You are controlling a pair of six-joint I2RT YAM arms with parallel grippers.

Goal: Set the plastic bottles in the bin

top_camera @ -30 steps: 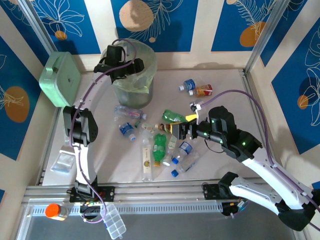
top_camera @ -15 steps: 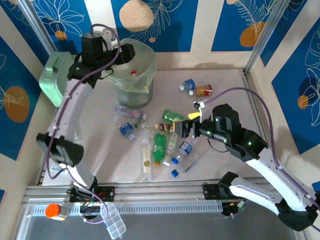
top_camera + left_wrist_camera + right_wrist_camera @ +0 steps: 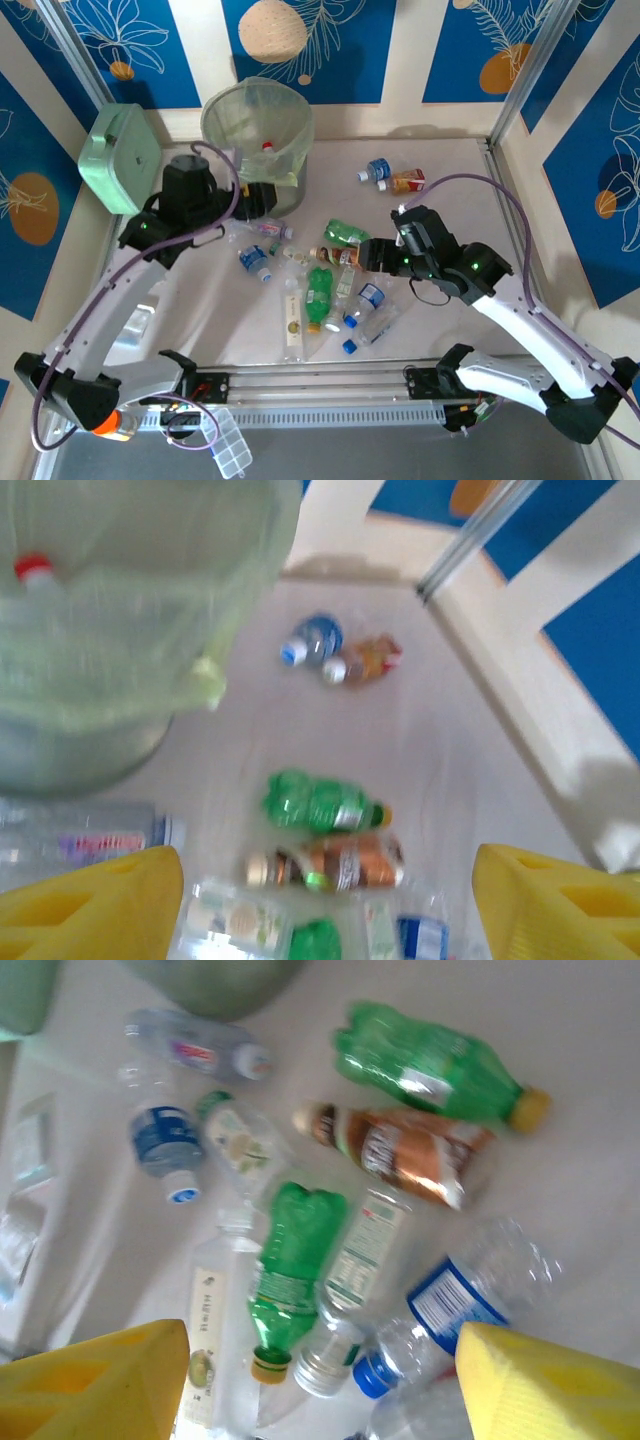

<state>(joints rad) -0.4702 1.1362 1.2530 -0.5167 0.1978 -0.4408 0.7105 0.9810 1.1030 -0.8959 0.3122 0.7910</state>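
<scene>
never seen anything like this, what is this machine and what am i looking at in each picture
Two robot arms are bolted to a table. One picture looks down from above and behind them; the other two come from cameras on the wrists, the yellow shapes being their fingers. Scattered on the table lie plastic bottles; a red-capped bottle is already in the bin. The left gripper and the right gripper are both open, holding nothing.
</scene>
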